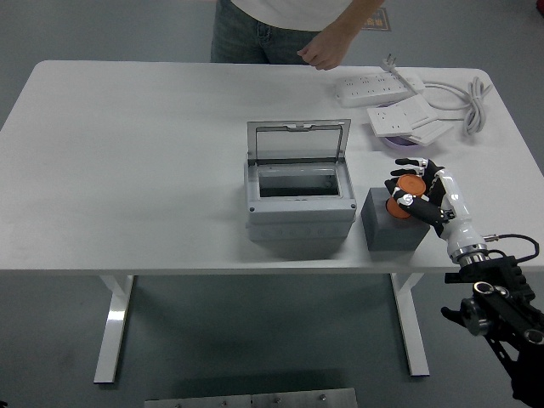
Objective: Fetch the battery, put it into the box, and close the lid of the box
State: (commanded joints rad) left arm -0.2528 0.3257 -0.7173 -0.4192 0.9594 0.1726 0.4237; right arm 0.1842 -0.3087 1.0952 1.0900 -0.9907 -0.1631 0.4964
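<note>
An orange cylindrical battery (407, 192) is held in my right hand (416, 193), whose fingers are curled around it. The battery stands upright in the top of a dark grey block (394, 223). To the left stands a grey box (300, 200) with its clear lid (298, 141) raised upright at the back, so the inside is open. My left hand is not in view.
Two white power strips (379, 86) with a coiled cable (469, 104) lie at the back right, over a purple object (403, 144). A person stands at the far edge, one hand (324, 56) reaching over the table near the strips.
</note>
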